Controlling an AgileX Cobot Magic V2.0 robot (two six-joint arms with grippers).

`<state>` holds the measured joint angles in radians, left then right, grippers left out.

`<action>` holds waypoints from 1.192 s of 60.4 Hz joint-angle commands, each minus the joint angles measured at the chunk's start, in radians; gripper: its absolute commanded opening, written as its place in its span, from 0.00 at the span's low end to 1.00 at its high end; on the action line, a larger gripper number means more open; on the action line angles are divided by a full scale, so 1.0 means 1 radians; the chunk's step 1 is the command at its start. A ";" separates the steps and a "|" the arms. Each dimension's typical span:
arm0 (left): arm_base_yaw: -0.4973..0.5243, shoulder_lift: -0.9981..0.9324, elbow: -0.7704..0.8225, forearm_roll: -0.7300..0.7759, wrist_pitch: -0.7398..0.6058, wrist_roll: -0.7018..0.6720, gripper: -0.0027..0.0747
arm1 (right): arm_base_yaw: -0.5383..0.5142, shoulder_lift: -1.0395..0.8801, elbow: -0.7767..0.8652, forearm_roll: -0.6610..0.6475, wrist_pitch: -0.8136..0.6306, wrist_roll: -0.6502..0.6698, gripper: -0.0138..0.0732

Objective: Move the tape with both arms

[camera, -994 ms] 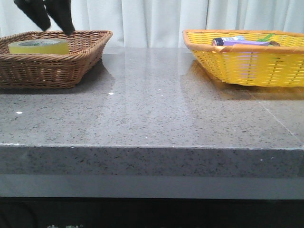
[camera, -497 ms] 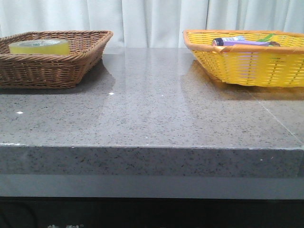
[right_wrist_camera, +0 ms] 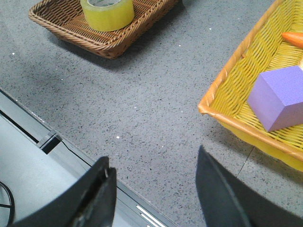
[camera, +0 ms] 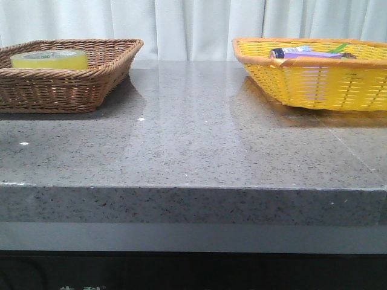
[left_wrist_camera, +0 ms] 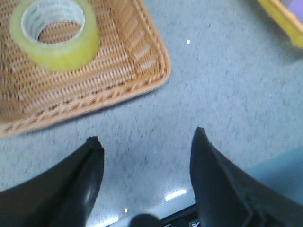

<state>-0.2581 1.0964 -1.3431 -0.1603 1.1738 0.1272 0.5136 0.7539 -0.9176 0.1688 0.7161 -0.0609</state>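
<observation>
The yellow tape [camera: 49,58] lies flat in the brown wicker basket [camera: 91,84] at the far left of the table. It also shows in the left wrist view as the tape [left_wrist_camera: 56,34] with a white core printed in green, and in the right wrist view as the tape [right_wrist_camera: 107,13]. My left gripper [left_wrist_camera: 147,142] hangs open over bare table near the front edge, well clear of the basket [left_wrist_camera: 142,71], nothing between its fingers. My right gripper [right_wrist_camera: 154,163] is open too, empty, above the table's front edge. Neither arm shows in the front view.
A yellow basket [camera: 314,84] stands at the far right holding a purple block [right_wrist_camera: 279,97], an orange item [right_wrist_camera: 293,38] and other small things. Grey speckled tabletop [camera: 199,133] lies between the two baskets. The table's front edge [right_wrist_camera: 61,137] runs under my right gripper.
One second ago the left gripper's black fingers hung over the brown basket in the front view. They have since left that view; the tape stays in the basket.
</observation>
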 commanded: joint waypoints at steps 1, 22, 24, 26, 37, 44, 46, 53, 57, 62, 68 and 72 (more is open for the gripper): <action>-0.011 -0.119 0.090 0.002 -0.088 0.003 0.54 | -0.002 -0.005 -0.027 0.008 -0.073 0.001 0.63; -0.011 -0.520 0.436 0.024 -0.280 0.003 0.45 | -0.002 -0.005 -0.027 0.008 -0.086 0.001 0.63; -0.011 -0.539 0.460 0.024 -0.302 0.003 0.45 | -0.002 -0.005 -0.027 0.008 -0.086 0.001 0.63; -0.011 -0.557 0.481 0.024 -0.329 0.003 0.45 | -0.002 -0.005 -0.027 0.008 -0.086 0.001 0.63; -0.011 -0.576 0.535 0.024 -0.436 -0.011 0.45 | -0.002 -0.005 -0.027 0.007 -0.085 0.001 0.63; -0.011 -0.576 0.555 0.024 -0.498 -0.011 0.44 | -0.002 -0.005 -0.027 0.007 -0.087 0.001 0.63; -0.011 -0.576 0.555 0.024 -0.504 -0.011 0.43 | -0.002 -0.005 -0.027 0.007 -0.087 0.001 0.63; -0.011 -0.576 0.555 0.024 -0.511 -0.011 0.37 | -0.002 -0.005 -0.027 0.007 -0.085 0.001 0.63; -0.011 -0.576 0.555 0.024 -0.513 -0.011 0.30 | -0.002 -0.005 -0.027 0.007 -0.079 0.001 0.59; -0.011 -0.576 0.555 0.024 -0.515 -0.011 0.22 | -0.002 -0.005 -0.027 0.007 -0.076 0.001 0.47; -0.011 -0.576 0.555 0.024 -0.515 -0.011 0.12 | -0.002 -0.005 -0.027 0.007 -0.074 0.001 0.30; -0.011 -0.576 0.555 0.024 -0.515 -0.011 0.06 | -0.002 -0.005 -0.027 0.007 -0.074 0.001 0.19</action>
<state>-0.2581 0.5157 -0.7631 -0.1269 0.7422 0.1256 0.5136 0.7539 -0.9176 0.1688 0.7082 -0.0609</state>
